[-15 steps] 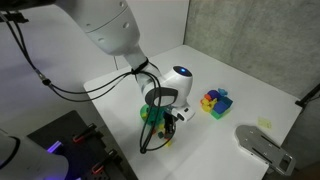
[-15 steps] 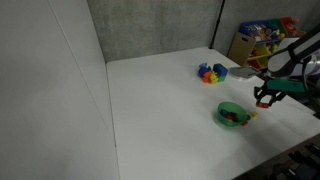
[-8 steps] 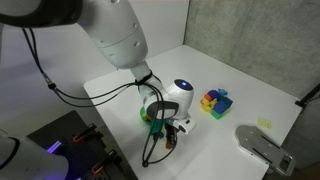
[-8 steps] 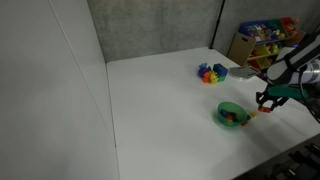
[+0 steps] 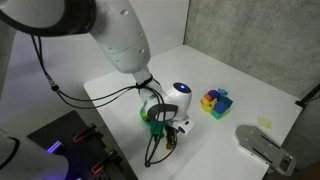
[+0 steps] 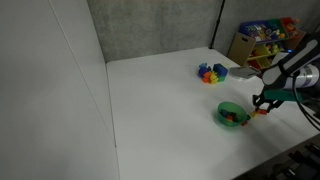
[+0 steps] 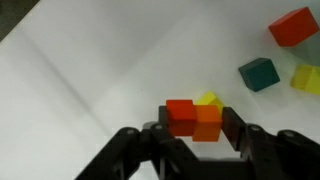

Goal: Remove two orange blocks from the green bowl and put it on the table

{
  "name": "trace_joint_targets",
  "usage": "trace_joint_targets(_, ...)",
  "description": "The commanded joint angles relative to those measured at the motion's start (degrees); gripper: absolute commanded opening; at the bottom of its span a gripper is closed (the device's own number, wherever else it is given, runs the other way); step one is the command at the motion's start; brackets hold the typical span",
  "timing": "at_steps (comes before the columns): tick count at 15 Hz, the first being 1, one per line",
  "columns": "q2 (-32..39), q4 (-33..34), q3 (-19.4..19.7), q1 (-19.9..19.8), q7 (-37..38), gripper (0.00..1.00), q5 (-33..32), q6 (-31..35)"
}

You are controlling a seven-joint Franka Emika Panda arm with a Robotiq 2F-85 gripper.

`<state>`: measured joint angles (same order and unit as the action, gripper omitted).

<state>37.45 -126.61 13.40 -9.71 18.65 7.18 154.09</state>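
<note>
Where my end effector [image 6: 262, 103] hangs just beside the one green bowl [image 6: 232, 114], its fingers [image 7: 165, 128] are clamped on one red and one orange block [image 7: 205, 120] over the tabletop [image 6: 160, 100]. One yellow cube [image 7: 208, 99] sits just behind those blocks. One multicoloured block cluster [image 6: 211, 73] stands well apart from the bowl, whose contents I cannot count.

A bulky white arm [image 5: 115, 35] is filling the upper left, black cables [image 5: 60, 92] looping off it. Its rounded white wrist [image 5: 172, 100] is wearing a small blue dot. The claw [image 7: 198, 128] is showing matte black, angular fingers [image 7: 158, 138].
</note>
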Motion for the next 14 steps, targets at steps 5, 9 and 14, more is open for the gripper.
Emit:
trace_joint_targets(5, 0.0, 0.6, -0.8, -0.5, -2.5, 0.6, 0.7, 0.0)
trace_joint_targets(9, -1.6, -0.4, -1.3, -0.2, -3.6, 0.92, 0.5, -0.2)
trace_joint_targets(14, -5.4, -1.5, -1.7, 0.7, -5.0, 1.0, -0.3, -2.5)
